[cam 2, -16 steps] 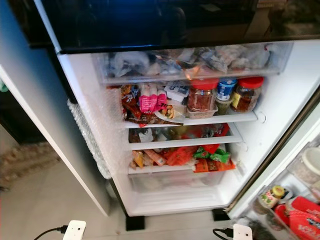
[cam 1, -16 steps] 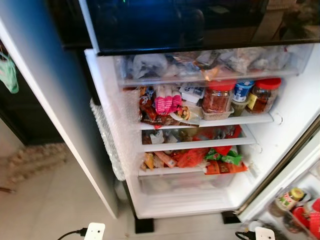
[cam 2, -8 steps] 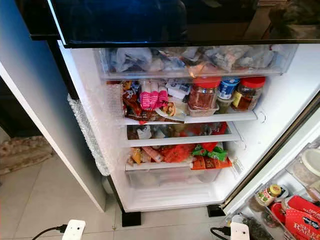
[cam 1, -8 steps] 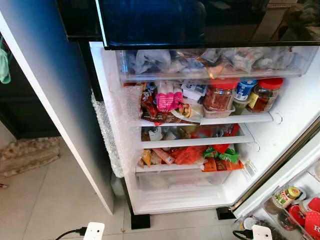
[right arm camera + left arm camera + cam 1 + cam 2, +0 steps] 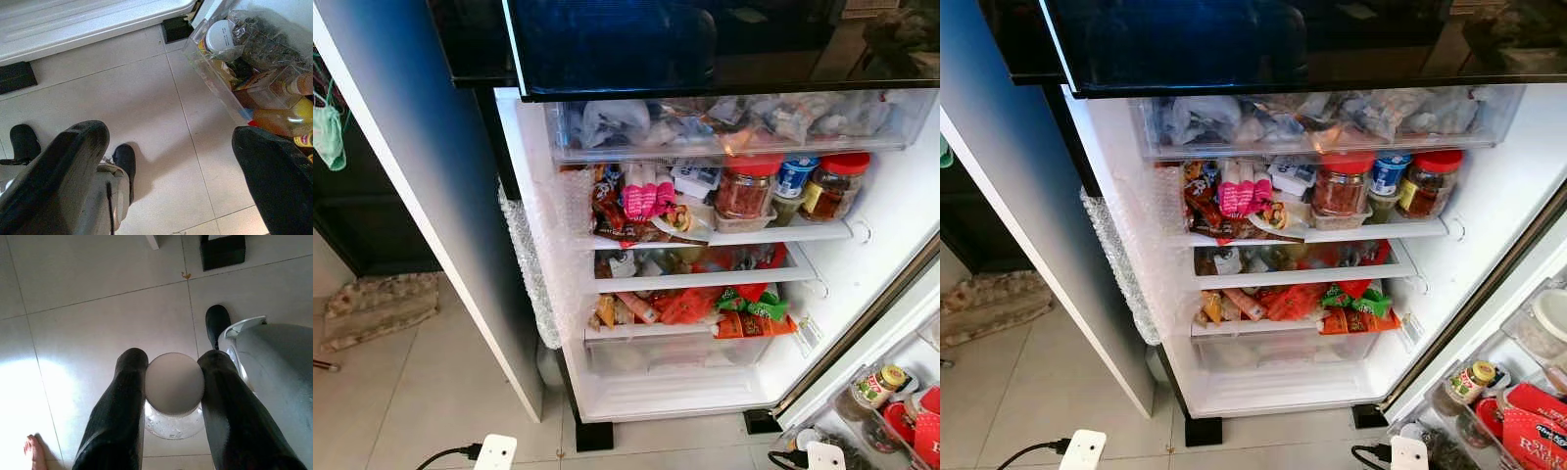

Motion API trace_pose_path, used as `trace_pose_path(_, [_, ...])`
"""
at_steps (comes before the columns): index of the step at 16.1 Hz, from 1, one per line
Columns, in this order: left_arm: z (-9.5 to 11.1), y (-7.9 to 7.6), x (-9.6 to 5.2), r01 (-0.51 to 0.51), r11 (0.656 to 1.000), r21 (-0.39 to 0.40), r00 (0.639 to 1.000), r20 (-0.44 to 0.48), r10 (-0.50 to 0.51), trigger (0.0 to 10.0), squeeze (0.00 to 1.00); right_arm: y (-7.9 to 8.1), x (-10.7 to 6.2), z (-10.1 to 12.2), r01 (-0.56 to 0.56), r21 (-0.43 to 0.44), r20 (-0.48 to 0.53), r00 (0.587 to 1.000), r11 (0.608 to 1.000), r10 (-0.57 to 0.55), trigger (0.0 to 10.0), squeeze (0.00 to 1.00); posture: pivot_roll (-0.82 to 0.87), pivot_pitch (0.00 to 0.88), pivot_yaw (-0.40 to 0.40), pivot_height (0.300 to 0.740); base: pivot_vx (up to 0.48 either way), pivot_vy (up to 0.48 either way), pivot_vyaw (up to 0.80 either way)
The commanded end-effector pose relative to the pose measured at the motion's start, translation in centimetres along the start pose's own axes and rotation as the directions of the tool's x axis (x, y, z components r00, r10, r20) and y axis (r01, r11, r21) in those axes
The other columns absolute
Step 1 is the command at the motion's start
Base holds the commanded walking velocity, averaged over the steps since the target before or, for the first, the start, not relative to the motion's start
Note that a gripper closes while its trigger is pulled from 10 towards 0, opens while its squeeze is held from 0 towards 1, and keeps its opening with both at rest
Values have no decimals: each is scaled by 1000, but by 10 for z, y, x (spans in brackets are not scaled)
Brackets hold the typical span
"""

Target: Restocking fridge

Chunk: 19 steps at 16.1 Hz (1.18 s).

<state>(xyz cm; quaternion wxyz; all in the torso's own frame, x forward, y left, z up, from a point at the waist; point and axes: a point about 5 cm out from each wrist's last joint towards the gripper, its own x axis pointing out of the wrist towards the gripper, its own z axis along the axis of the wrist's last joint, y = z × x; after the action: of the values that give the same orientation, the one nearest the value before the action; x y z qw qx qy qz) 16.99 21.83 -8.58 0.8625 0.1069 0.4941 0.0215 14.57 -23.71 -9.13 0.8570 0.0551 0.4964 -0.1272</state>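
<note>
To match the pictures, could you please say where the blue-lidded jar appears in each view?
Left eye view: blue-lidded jar on the top shelf, right of centre.
Right eye view: same shelf, nearer centre.
Left wrist view: floor tiles beyond the white-lidded jar in the left gripper.
Right wrist view: floor tiles.
Shared landmark: a black fridge foot.

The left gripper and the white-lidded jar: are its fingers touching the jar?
Touching. In the left wrist view the left gripper has both black fingers pressed against opposite sides of the jar, no gap visible on either side.
</note>
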Motion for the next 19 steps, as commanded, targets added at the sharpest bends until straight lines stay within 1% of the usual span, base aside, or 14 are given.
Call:
trace_pose_path(1, [-2, -1, 0, 9, 1000, 19, 1000, -3, -9, 10000, 0, -3, 0, -2, 5, 5, -10, 1000, 1000, -5, 10000, 0, 26, 42, -20, 740, 0, 0, 0])
trace_pose_path(4, [-1, -3, 0, 8, 1000, 17, 1000, -5, -8, 10000, 0, -5, 0, 1, 5, 2, -5, 1000, 1000, -5, 10000, 0, 28, 45, -18, 740, 0, 0, 0])
trace_pose_path(8, [2, -2, 0, 6, 1000, 12, 1000, -2, -6, 10000, 0, -4, 0, 3, 1, 9, 0, 1000, 1000, -1, 10000, 0, 35, 61, -27, 740, 0, 0, 0])
trace_pose_path(12, [2, 0, 0, 10, 1000, 20, 1000, 0, -10, 10000, 0, -3, 0, 4, 2, 18, 1, 1000, 1000, -2, 10000, 0, 25, 61, -14, 740, 0, -275, 0])
trace_pose_path(18, [4, -1, 1, 8, 1000, 25, 1000, 6, -8, 10000, 0, -3, 0, 5, 7, 23, 2, 1000, 1000, -7, 10000, 0, 22, 45, -13, 740, 0, -316, 0])
trace_pose_path(19, [4, -1, 1, 8, 1000, 22, 1000, 7, -8, 10000, 0, -3, 0, 4, 8, 26, 2, 1000, 1000, -8, 10000, 0, 18, 40, -11, 740, 0, 0, 0])
